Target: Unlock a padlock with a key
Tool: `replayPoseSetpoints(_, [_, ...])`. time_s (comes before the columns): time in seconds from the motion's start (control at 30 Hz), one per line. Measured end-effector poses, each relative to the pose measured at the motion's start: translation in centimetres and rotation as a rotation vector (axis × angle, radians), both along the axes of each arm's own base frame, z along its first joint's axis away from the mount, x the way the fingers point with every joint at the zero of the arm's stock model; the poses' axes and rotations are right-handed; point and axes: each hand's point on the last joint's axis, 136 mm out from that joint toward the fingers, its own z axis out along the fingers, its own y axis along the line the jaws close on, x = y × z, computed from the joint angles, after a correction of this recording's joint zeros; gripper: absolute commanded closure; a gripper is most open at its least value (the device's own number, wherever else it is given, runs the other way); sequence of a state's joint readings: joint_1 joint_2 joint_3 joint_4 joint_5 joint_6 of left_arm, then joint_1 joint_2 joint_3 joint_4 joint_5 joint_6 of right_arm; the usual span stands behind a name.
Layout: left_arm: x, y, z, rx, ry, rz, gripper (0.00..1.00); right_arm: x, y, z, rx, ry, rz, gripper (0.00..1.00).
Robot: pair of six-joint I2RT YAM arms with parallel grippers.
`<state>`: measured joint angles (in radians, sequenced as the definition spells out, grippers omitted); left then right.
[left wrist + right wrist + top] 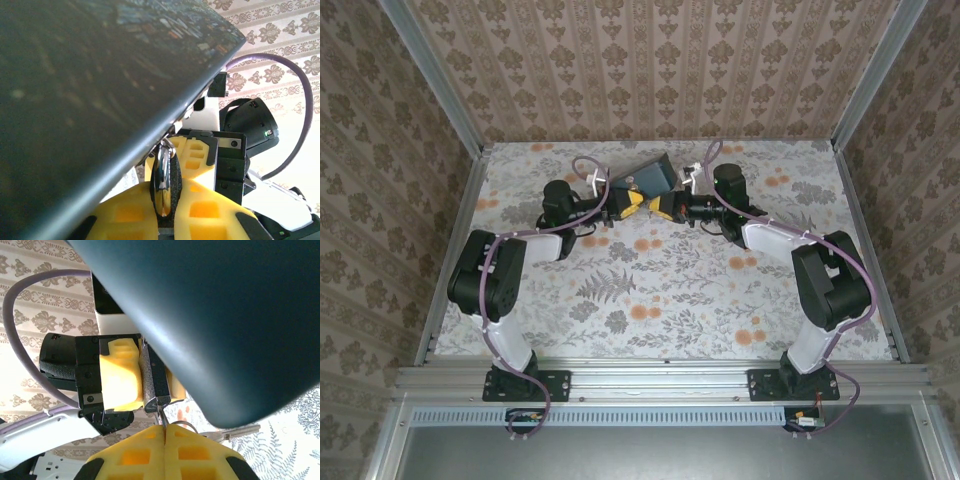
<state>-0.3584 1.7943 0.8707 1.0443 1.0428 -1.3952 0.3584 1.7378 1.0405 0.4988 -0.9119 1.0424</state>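
From above, we count two arms meeting at the upper centre of the frame over the flowered bench [650, 290]. The left end effector [631, 203] and right end effector [661, 208] sit tip to tip just below one dark box [657, 172]. In the left wrist view the box covers the upper left. The one padlock [162, 182] reaches up to the box's edge at lower centre, its shiny metal clamped between the left end effector's yellow fingers. In the right wrist view the padlock's dark body sits at centre in that grip. The right end effector, at the bottom edge, is clenched on one thin key [163, 419] whose blade meets the padlock's underside; how deep it sits we cannot tell. One wire ring [187, 425] hangs just beside it. We judge two risks. Turning before the blade is fully seated could bend it or twist it out of the narrow pinch. The padlock could also swivel against the box if the left grip slips.
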Motion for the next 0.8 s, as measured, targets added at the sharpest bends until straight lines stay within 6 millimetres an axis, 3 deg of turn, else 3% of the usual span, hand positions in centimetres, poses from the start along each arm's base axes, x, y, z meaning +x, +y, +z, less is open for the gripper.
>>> replayPoseSetpoints(0.27, [0.2, -0.1, 0.8, -0.021, -0.007, 0.023, 1.0, 0.5, 0.4, 0.6, 0.035, -0.01, -0.009, 1.0])
replayPoseSetpoints(0.53, [1.9, 0.0, 1.4, -0.062, 0.014, 0.123, 1.0, 2.7, 0.7, 1.4, 0.08, -0.005, -0.051, 1.0])
replayPoseSetpoints(0.67, [2.3, 0.2, 1.6, -0.072, 0.009, 0.15, 1.0, 3.2, 0.8, 1.8, 0.085, -0.008, -0.061, 0.85])
replayPoseSetpoints(0.8, [1.7, 0.7, 0.8, -0.053, 0.038, 0.143, 1.0, 2.5, 1.5, 0.8, 0.041, -0.006, -0.047, 0.65])
